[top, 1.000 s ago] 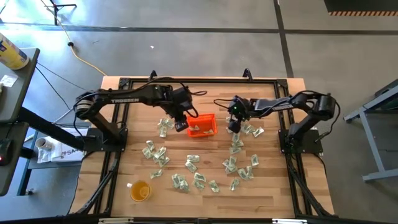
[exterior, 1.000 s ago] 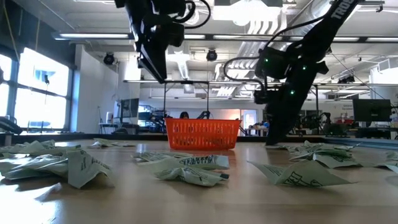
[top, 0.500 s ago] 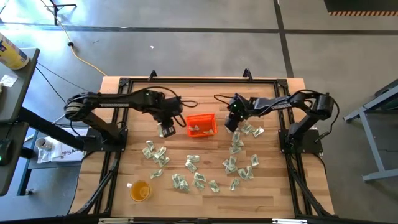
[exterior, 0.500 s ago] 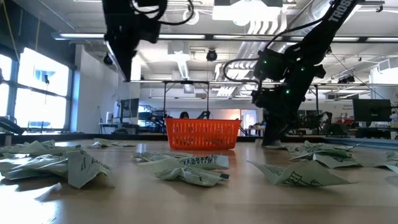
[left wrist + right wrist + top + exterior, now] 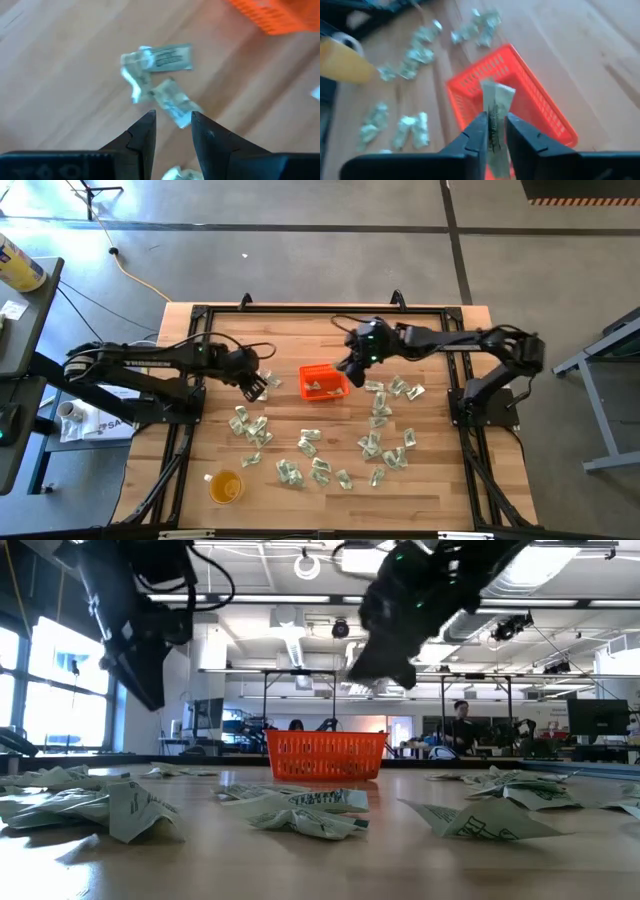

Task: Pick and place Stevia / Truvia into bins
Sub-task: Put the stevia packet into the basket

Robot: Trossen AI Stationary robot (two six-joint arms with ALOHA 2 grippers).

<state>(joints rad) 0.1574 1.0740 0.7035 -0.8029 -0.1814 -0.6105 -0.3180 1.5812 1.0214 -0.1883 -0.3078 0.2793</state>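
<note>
While a Stevia sachet (image 5: 496,111) is clamped in the right gripper (image 5: 494,131), it is held above the orange bin's (image 5: 322,393) right rim. The left gripper (image 5: 171,131), fingers apart, is positioned over loose sachets (image 5: 159,77) on open wood beside the bin's left edge.

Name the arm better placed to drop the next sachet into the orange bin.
Right. Its claw grips a pale green paper sachet right over the small square orange plastic bin; the left claw is open, empty, over loose table sachets.
</note>
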